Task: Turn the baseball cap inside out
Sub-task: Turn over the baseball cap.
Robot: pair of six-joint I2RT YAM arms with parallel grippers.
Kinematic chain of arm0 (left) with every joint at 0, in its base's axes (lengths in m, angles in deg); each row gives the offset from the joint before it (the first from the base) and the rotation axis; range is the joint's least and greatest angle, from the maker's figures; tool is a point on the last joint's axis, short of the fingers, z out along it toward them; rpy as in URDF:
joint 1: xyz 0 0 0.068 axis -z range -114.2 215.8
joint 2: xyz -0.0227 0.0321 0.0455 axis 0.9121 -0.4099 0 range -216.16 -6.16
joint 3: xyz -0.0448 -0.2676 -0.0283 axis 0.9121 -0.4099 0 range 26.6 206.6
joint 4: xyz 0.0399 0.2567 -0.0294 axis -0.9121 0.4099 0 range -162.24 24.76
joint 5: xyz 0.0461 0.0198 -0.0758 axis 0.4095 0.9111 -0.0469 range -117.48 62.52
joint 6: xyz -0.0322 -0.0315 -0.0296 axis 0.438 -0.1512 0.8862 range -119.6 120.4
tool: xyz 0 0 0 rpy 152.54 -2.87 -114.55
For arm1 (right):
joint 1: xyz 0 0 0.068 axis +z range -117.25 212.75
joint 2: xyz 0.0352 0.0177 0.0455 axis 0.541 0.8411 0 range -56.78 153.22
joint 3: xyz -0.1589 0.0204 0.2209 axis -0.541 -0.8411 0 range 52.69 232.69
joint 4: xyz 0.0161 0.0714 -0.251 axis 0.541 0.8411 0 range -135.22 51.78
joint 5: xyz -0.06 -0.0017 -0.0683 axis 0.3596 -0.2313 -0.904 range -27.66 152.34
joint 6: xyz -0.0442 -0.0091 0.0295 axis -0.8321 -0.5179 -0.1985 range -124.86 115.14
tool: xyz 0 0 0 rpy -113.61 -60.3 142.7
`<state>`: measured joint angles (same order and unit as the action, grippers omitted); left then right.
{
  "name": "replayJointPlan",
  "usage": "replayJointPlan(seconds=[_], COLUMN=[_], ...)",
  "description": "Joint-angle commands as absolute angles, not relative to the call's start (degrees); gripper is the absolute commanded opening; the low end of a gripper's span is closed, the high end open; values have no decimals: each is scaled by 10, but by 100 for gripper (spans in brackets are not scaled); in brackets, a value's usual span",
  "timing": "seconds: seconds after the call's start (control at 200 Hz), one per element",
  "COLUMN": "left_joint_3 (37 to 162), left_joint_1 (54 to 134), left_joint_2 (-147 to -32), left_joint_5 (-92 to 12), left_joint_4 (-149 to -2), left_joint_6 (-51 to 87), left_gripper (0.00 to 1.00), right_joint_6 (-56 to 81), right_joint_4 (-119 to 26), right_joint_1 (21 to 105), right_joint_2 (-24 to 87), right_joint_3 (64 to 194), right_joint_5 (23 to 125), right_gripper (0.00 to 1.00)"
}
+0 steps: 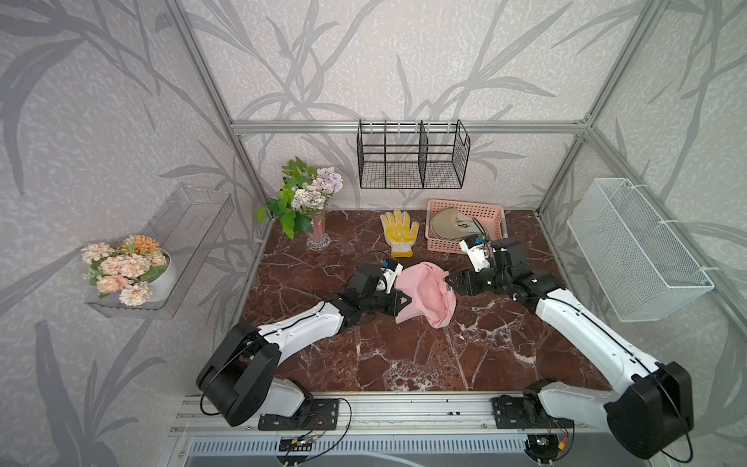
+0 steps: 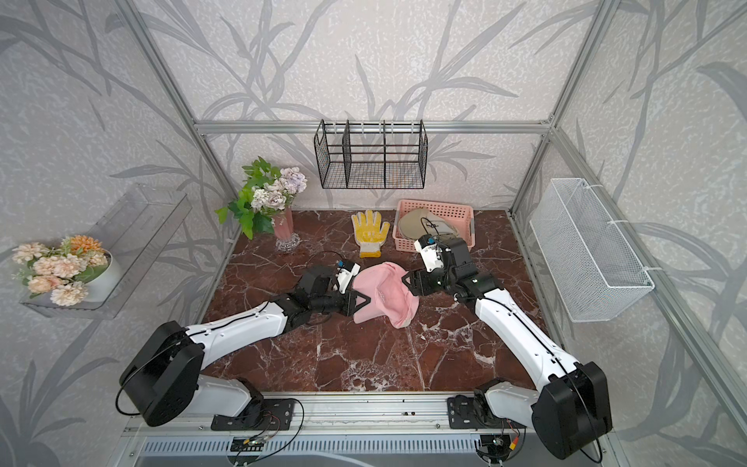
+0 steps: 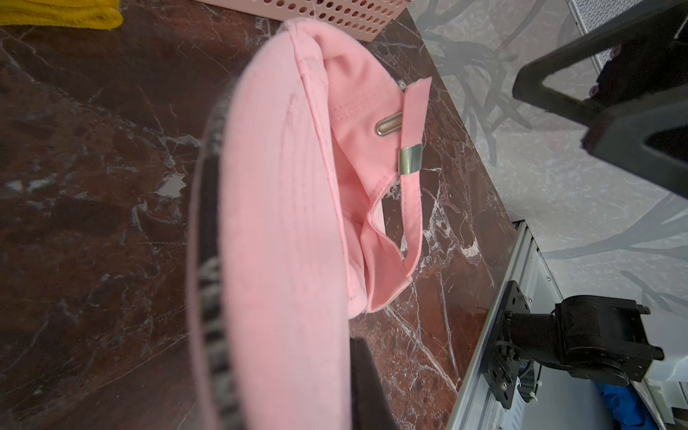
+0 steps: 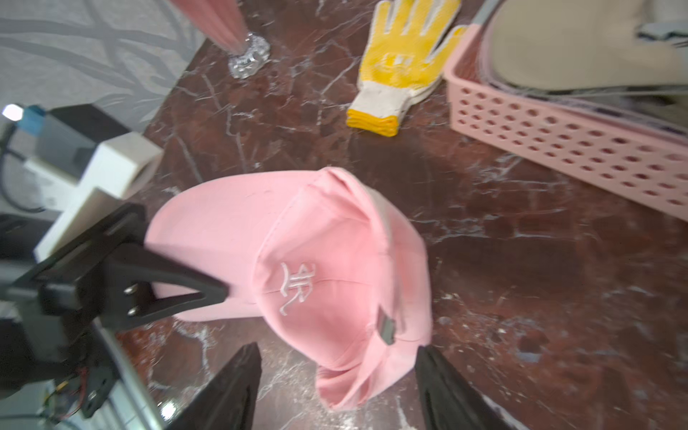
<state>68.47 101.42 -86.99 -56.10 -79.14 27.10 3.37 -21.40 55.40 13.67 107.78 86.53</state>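
The pink baseball cap is in the middle of the marble table, its crown crumpled and sagging toward the tabletop. My left gripper is shut on the cap's brim; in the left wrist view the brim fills the space between the jaws of the left gripper. The back strap and its metal buckle hang free. My right gripper is open beside the crown. Its dark fingers straddle the cap's lower fold without touching it. A white embroidered logo shows on the crown.
A yellow work glove lies behind the cap. To its right, a pink perforated basket holds a beige cap. A glass vase of flowers stands at the back left. A black wire rack and a white mesh basket hang on the walls.
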Motion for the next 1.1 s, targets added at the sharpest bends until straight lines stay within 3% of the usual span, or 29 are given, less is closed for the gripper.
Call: replayJointPlan(seconds=[0.0,0.255,0.45,0.585,0.765,0.905,1.095], left_joint_3=[700,704,706,706,706,705,702], left_joint_1=[1012,1012,1013,1014,1014,1013,1012], left_joint_2=[-879,-890,-896,-904,-913,-917,-928], left_joint_5=[-553,-559,-563,-561,-557,-555,-547], left_joint_4=[-789,-785,-770,-765,-757,-759,-768], left_joint_6=[277,276,262,258,253,250,249], left_gripper=[0,0,0,0,0,0,0], right_joint_6=[27,119,151,158,177,177,171], right_joint_4=[-207,-266,-246,-208,-176,-169,-155], right_joint_1=[595,638,642,648,654,658,674], right_joint_2=[159,289,377,439,470,492,542], right_joint_3=[1073,1087,1130,1165,1183,1190,1216], right_joint_5=[945,833,728,661,570,553,564], right_gripper=[65,39,37,41,58,65,66])
